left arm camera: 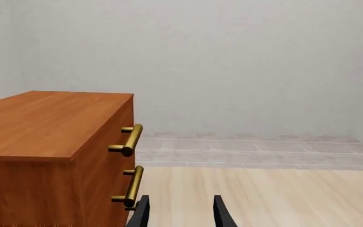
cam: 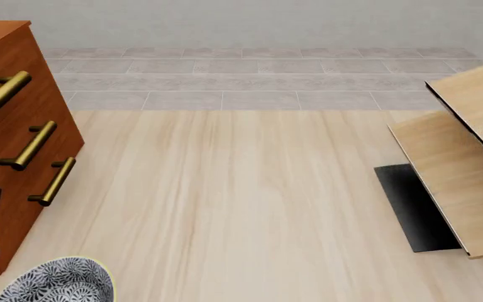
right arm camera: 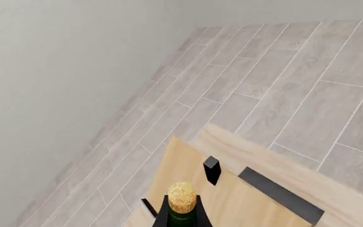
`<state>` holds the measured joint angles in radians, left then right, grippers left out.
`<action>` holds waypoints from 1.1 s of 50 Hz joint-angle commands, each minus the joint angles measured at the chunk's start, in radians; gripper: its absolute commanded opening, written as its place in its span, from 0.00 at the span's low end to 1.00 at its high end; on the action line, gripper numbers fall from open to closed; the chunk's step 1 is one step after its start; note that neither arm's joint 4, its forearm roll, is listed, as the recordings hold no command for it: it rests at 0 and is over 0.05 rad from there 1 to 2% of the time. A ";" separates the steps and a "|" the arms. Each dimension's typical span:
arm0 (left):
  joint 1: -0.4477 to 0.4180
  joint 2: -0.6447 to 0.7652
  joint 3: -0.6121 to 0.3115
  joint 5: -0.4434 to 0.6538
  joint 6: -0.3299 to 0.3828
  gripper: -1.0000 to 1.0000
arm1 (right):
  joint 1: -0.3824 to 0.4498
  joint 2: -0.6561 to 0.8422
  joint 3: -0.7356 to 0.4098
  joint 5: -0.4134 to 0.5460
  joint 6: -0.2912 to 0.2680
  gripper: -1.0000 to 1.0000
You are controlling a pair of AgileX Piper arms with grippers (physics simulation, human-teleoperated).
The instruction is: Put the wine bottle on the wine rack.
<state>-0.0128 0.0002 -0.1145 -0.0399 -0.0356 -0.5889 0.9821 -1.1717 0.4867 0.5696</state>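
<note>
- At the far left of the front view stands a reddish-brown drawer cabinet (cam: pixel 11 107) with three brass bar handles (cam: pixel 28 146) on its face.
- A black part of the left arm shows at the front view's left edge, in front of the cabinet's lower corner.
- In the left wrist view, the left gripper (left arm camera: pixel 180 213) has its two black fingertips (left arm camera: pixel 142 213) set apart with nothing between them, just beside the cabinet's lower handle.
- A bowl (cam: pixel 57 283) with a dense black-and-white pattern sits on the light wooden table (cam: pixel 241 201) at the near left edge, just below the cabinet.
- The middle of the table is bare pale wood; grey tiled floor lies beyond it.
- At the right edge is the wine rack (cam: pixel 455 182), pale slanted panels with thin dark edges above a black base (cam: pixel 414 207).
- The wine bottle (right arm camera: pixel 182 208) shows in the right wrist view: tan cork (right arm camera: pixel 181 196) on a dark green neck, flanked closely on both sides by the black fingers of the right gripper (right arm camera: pixel 182 222), over the rack's pale panel.
- Whether those fingers actually clamp the neck, I cannot tell.
</note>
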 commanded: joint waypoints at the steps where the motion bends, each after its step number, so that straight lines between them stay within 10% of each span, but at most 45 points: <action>1: -0.002 0.000 -0.008 0.007 0.000 1.00 | -0.041 0.026 -0.008 -0.019 0.012 0.00; 55: 0.006 0.000 0.001 -0.002 0.005 1.00 | -0.093 0.134 0.146 -0.182 -0.016 0.00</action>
<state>-0.0092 0.0002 -0.1165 -0.0395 -0.0299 -0.6826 1.0715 -1.0886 0.3148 0.5438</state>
